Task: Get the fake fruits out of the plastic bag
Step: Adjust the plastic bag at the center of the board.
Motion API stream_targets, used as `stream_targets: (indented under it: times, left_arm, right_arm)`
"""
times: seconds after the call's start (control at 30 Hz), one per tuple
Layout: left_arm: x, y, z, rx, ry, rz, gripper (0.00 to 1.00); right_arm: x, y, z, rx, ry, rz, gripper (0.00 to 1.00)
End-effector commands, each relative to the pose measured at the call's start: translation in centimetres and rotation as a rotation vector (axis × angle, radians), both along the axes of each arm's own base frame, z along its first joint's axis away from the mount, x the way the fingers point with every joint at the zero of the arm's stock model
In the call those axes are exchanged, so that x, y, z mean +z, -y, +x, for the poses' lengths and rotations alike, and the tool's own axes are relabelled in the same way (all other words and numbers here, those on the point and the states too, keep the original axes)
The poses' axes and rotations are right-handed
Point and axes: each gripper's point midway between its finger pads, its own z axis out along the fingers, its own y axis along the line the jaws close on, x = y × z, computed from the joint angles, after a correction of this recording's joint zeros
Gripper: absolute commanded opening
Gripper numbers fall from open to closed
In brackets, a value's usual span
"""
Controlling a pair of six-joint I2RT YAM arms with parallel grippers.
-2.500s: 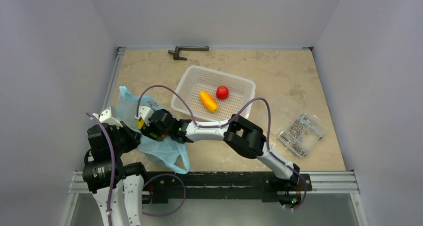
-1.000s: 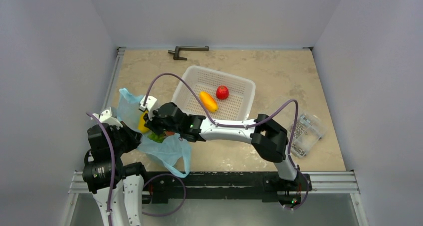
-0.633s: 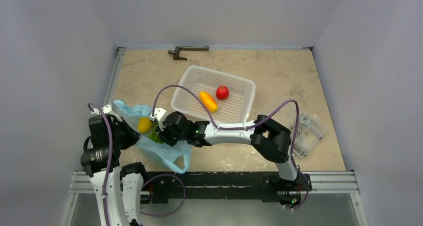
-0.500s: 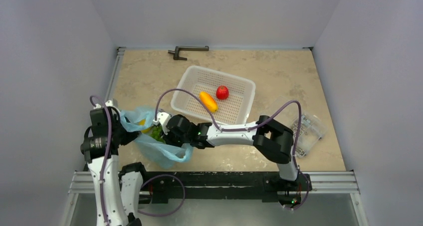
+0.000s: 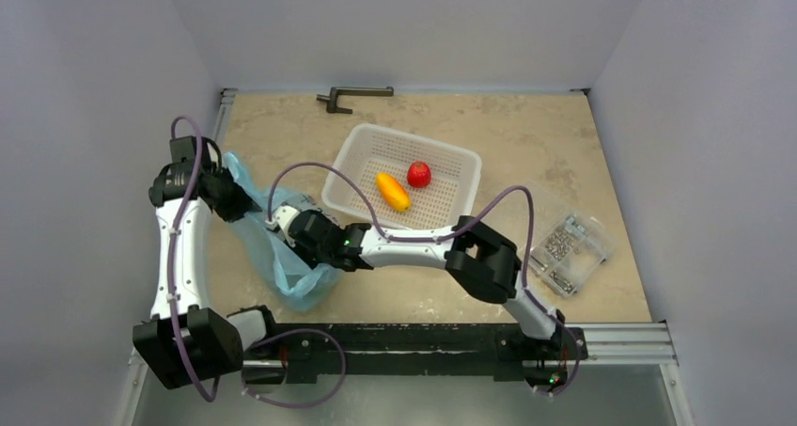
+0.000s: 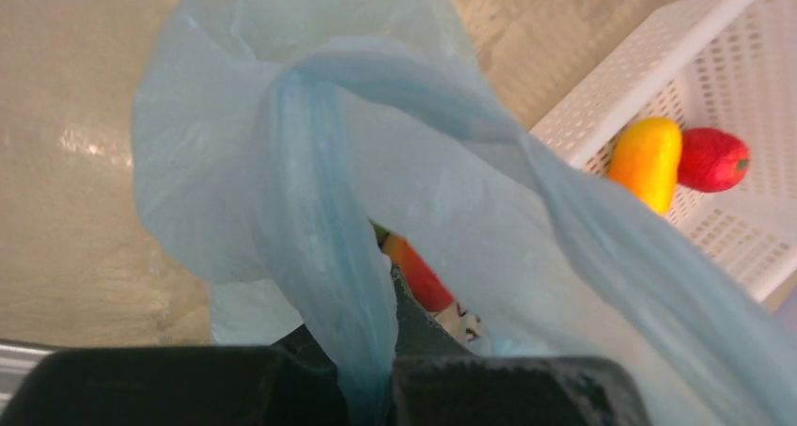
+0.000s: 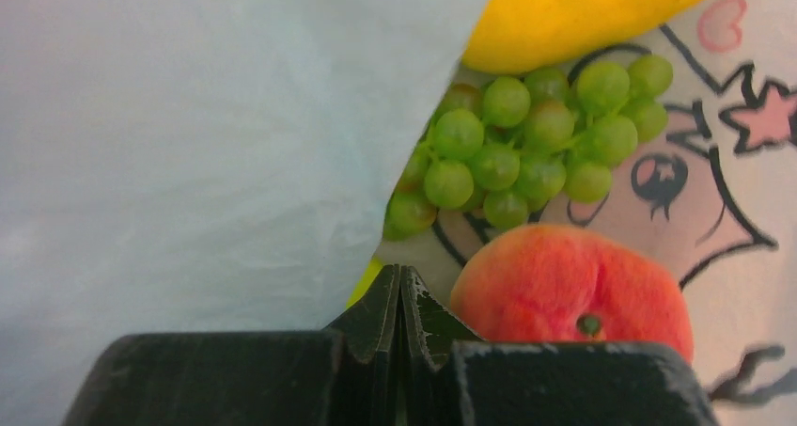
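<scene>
We see the plastic bag (image 5: 282, 268) near the left edge of the table (image 5: 526, 134). Our left pincer (image 6: 370, 381) holds its top up, closed tight on a twisted strand of film. Our right pincer (image 7: 400, 299) sits in the bag's mouth with its tips pressed together; we cannot tell whether they nip any film. Just past them lie a green grape bunch (image 7: 522, 139), a peach (image 7: 564, 285) and a yellow fruit (image 7: 573, 12). An orange-yellow fruit (image 5: 393, 191) lies beside a red fruit (image 5: 419, 174) in the white basket (image 5: 362, 153) mid-table.

bag (image 5: 273, 247) left of basket (image 5: 446, 196), grapes (image 7: 526, 149) and peach (image 7: 569, 290) inside bag, parts box (image 5: 564, 247) right of basket
</scene>
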Motion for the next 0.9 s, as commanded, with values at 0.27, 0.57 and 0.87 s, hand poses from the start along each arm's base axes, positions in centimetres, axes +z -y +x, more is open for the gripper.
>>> stream_targets:
  times: [0.27, 0.57, 0.87]
  left_arm:
    - [5.3, 1.9, -0.9, -0.160, 0.284, 0.040, 0.00]
    - [-0.3, 3.5, -7.3, -0.083, 0.017, -0.062, 0.00]
    - [0.1, 4.4, -10.0, -0.069, 0.073, -0.055, 0.59]
  right_arm:
    - [10.2, -2.3, 2.6, -0.080, 0.100, 0.167, 0.00]
    - [8.9, 1.8, -4.1, 0.040, -0.148, 0.231, 0.01]
    - [7.8, 3.4, -3.0, -0.045, -0.089, 0.271, 0.04]
